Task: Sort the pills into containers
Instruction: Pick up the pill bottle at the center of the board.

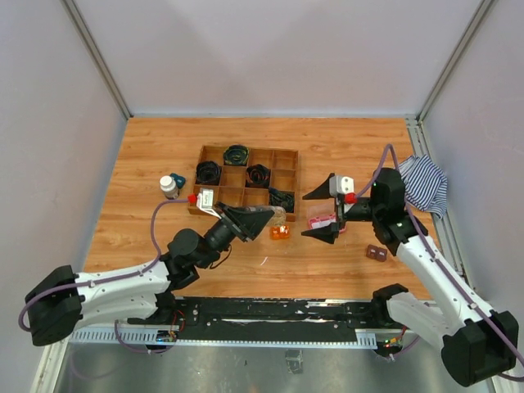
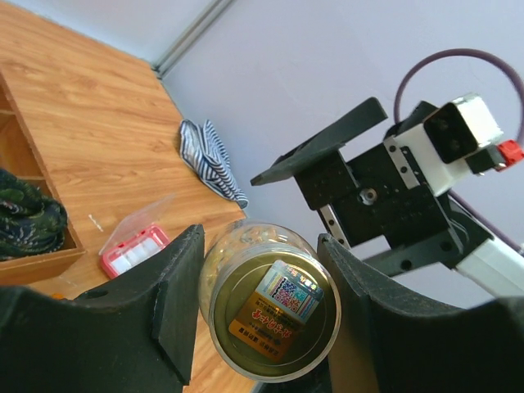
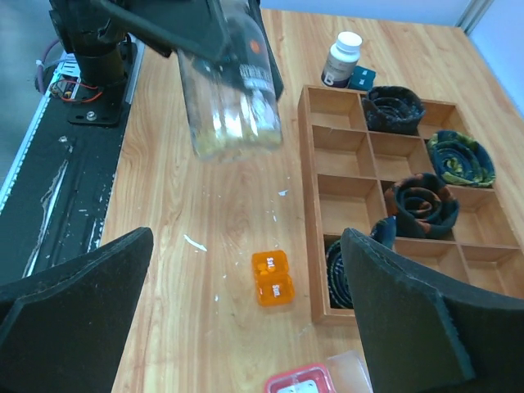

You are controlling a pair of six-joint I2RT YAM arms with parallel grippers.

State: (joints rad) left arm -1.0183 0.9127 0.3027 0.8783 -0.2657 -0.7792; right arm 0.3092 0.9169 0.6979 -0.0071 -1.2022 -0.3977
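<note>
My left gripper (image 1: 264, 219) is shut on a small clear vial (image 1: 278, 215) with yellowish pills inside, held tilted in the air; in the left wrist view its labelled bottom (image 2: 270, 311) sits between both fingers. It also shows in the right wrist view (image 3: 233, 98). My right gripper (image 1: 315, 215) is open and empty above the flat pink box (image 1: 323, 221), which lies on the table (image 2: 135, 250) (image 3: 307, 382). A dark bottle with a white cap (image 1: 169, 186) (image 3: 341, 59) stands left of the wooden tray.
The wooden compartment tray (image 1: 286, 174) holds black coils at mid table. A small orange block (image 1: 280, 232) (image 3: 273, 277) lies under the vial. A striped cloth (image 1: 424, 182) lies at far right; a small dark object (image 1: 377, 253) lies by the right arm.
</note>
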